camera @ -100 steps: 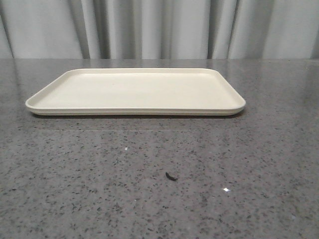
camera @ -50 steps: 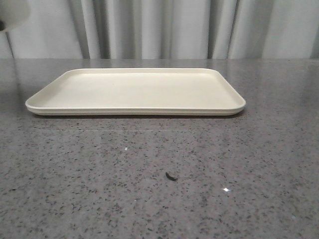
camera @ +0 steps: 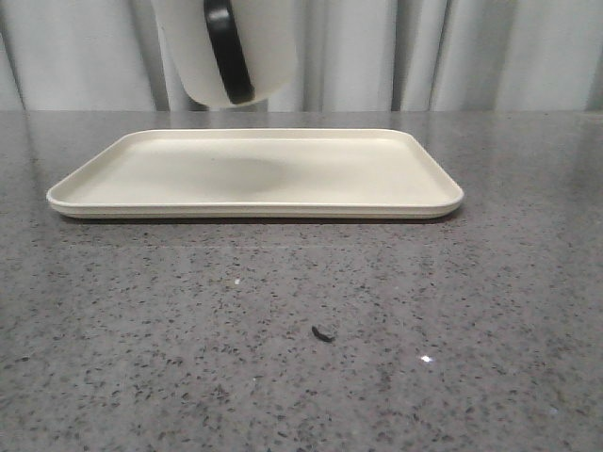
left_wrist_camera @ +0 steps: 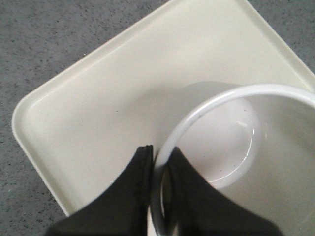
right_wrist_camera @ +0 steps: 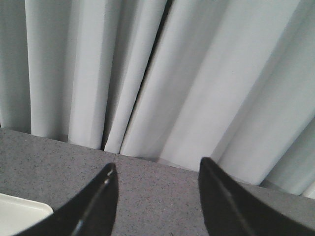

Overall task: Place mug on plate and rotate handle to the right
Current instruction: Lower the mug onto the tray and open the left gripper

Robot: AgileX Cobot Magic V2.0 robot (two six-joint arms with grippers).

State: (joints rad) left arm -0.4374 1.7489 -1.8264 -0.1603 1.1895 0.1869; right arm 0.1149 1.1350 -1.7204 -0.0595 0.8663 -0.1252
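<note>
Since 0.5 s ago the mug (camera: 226, 49) has come in over the plate (camera: 254, 171); at that moment only a pale sliver showed at the upper left corner of the front view, and 1 s ago none of it was in sight. Now the white mug hangs in the air above the left half of the plate, clear of its surface, with a soft shadow on the plate beneath it. Its black handle (camera: 229, 52) faces the front camera, tilted slightly. The plate lies flat on the speckled grey table (camera: 301, 358), in the same spot as before.

From the left wrist view, the left gripper (left_wrist_camera: 158, 169) pinches the mug's rim, 1 black finger outside the wall and 1 inside, the mug's open mouth (left_wrist_camera: 231, 142) turned toward the camera and the plate's rounded corner (left_wrist_camera: 24, 113) beyond it.

At the right wrist, the right gripper (right_wrist_camera: 155, 196) has its 2 fingers spread with nothing between them, pointing toward the grey curtain (right_wrist_camera: 157, 73); a corner of the plate shows just beside one finger.

A small dark speck (camera: 323, 332) lies on the table in front of the plate.
</note>
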